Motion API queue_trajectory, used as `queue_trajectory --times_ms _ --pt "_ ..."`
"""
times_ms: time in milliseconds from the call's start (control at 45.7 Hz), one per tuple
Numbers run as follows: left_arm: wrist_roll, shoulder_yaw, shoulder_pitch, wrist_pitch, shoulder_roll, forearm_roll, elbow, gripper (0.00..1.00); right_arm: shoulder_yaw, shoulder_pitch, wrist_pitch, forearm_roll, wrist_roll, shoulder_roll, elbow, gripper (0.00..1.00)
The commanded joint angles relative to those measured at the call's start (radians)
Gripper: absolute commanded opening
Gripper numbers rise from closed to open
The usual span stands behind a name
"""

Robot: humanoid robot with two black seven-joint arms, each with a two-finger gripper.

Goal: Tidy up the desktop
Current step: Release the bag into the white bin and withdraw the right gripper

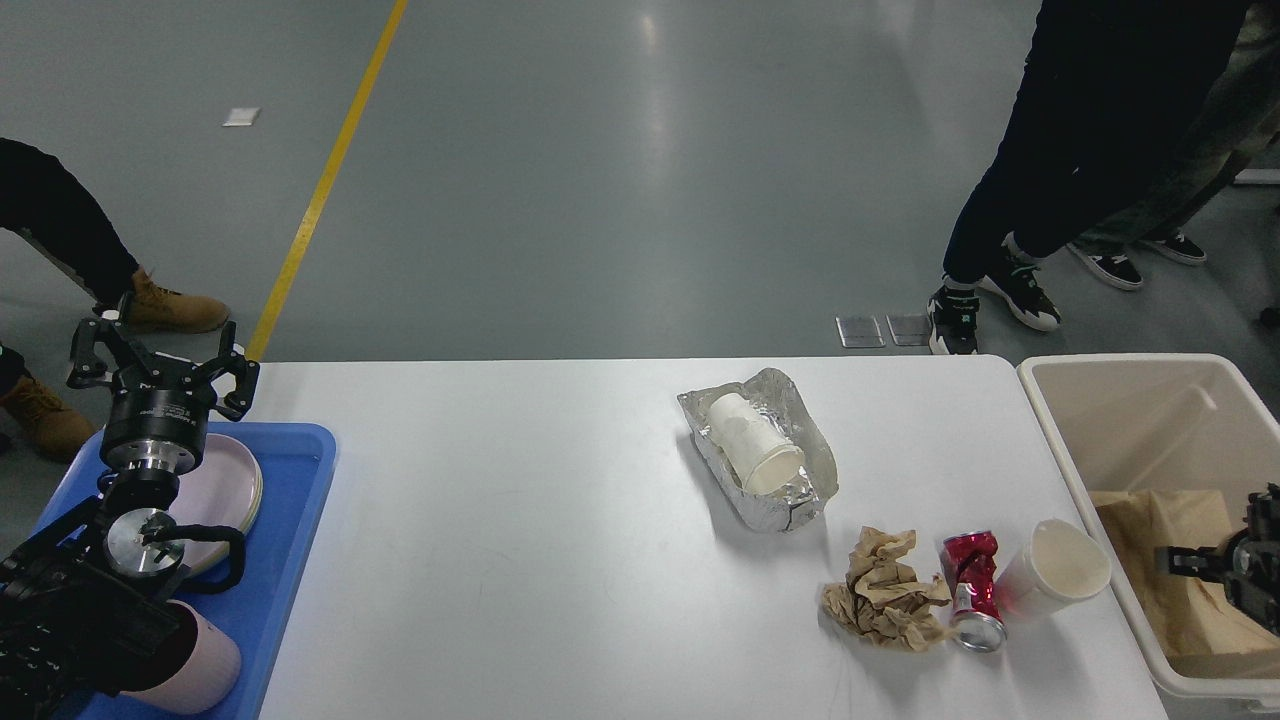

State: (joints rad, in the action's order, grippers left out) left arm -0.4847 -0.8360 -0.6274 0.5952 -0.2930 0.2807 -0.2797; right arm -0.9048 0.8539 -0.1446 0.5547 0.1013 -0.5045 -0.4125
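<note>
The white desktop [520, 530] holds a foil tray [800, 500] with a white paper cup [755, 448] lying in it. Near the front right lie a crumpled brown paper [885, 592], a crushed red can [970, 588] and an upright white cup [1058, 570]. My left gripper [158, 352] is open and empty, held above the blue tray [290, 520] at the left. My right gripper [1240, 562] is at the right edge, partly cut off, over the cream bin [1125, 420]. Its fingers look spread, and it holds nothing I can see.
The blue tray holds a pink plate [228, 490] and a pink cup [200, 672]. Brown paper [1160, 530] lies inside the cream bin. People's legs stand beyond the table's far edge at the right [985, 220] and at the left [60, 230].
</note>
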Motion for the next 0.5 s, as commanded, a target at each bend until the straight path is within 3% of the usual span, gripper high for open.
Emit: queue_trajectory --times_ms 0,263,372,482 --pt "0.000 0.000 0.000 0.000 0.000 0.000 0.001 0.96 -0.002 0.051 -0.004 -0.002 0.001 -0.060 -0.017 1.00" --pt "0.000 0.000 0.000 0.000 0.000 0.000 -0.001 0.96 -0.028 0.318 -0.053 -0.002 0.000 -0.233 -0.126 1.00" --pt "0.000 0.000 0.000 0.000 0.000 0.000 0.001 0.96 -0.100 0.505 -0.162 -0.001 0.000 -0.265 -0.160 1.00" --pt "0.000 0.000 0.000 0.000 0.000 0.000 0.001 0.96 -0.215 0.747 -0.338 -0.004 -0.002 -0.262 -0.192 1.00"
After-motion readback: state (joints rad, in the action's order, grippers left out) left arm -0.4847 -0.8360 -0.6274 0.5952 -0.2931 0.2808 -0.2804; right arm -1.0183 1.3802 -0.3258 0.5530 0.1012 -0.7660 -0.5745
